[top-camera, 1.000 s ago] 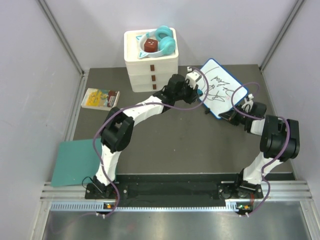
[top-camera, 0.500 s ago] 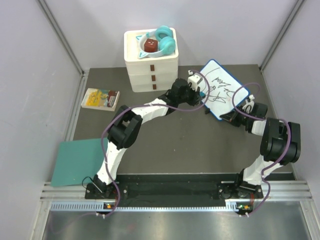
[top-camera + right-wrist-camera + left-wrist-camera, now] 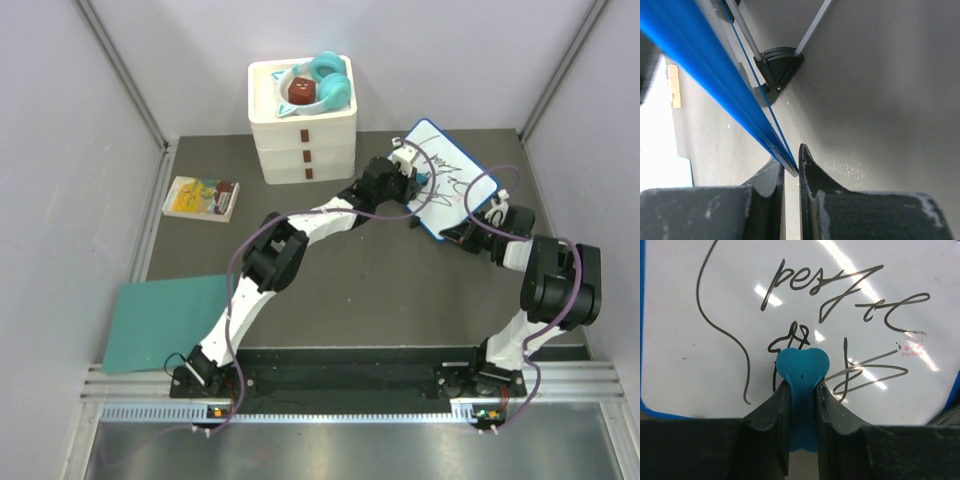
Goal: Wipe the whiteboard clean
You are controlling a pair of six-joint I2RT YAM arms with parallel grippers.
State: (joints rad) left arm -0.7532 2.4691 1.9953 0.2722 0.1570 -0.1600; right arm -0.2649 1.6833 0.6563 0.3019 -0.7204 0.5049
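Note:
The whiteboard [image 3: 452, 196], white with a blue rim and black scribbles, stands tilted at the back right. My left gripper [image 3: 408, 163] reaches over it, shut on a blue heart-shaped eraser [image 3: 802, 366]. The eraser's lobed end lies against the scribbled face of the whiteboard [image 3: 685, 345], near the middle of its lower part. My right gripper [image 3: 464, 231] is shut on the board's near right edge. In the right wrist view the blue rim [image 3: 700, 55] runs down between the right gripper's [image 3: 791, 172] jaws. One black foot [image 3: 780, 65] shows behind the rim.
A white drawer box [image 3: 303, 135] stands at the back centre with teal headphones [image 3: 330, 80] and a dark red object [image 3: 300, 92] on top. A yellow booklet [image 3: 200, 197] lies at the left. A teal sheet [image 3: 160, 322] lies at the near left. Grey walls enclose both sides.
My left arm has stretched further right, carrying the eraser from the board's left edge onto its face. The right gripper and the board have barely moved.

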